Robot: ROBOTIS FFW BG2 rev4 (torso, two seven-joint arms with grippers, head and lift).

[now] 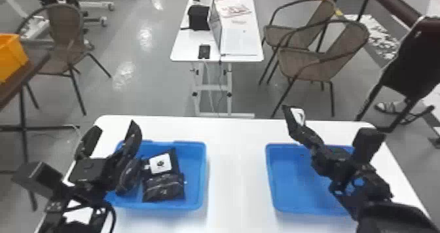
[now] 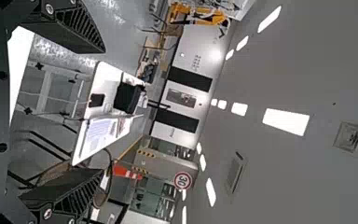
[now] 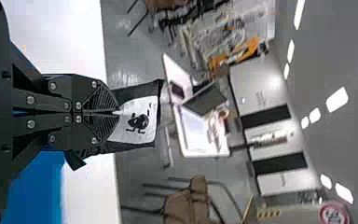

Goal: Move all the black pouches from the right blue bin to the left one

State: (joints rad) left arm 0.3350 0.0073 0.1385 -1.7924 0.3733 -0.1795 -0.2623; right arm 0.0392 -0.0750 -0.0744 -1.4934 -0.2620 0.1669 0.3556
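Note:
My right gripper (image 1: pixel 306 134) is above the right blue bin (image 1: pixel 284 183), whose visible floor is bare blue. In the right wrist view, the right gripper (image 3: pixel 116 112) is shut on a black pouch (image 3: pixel 133 119) with a white label; the head view has that pouch (image 1: pixel 289 119) beyond the bin's back edge, raised. Over the left part of the left blue bin (image 1: pixel 194 173) is my left gripper (image 1: pixel 113 139), its fingers apart. The left wrist view has the left gripper (image 2: pixel 100 112) open with nothing between. Several black pouches (image 1: pixel 163 186) lie in the left bin.
Both bins stand on a white table (image 1: pixel 235 170), with a strip of tabletop between them. Beyond it are a second white table (image 1: pixel 242 45), wicker chairs (image 1: pixel 311 62) and, at far left, an orange crate (image 1: pixel 11 57).

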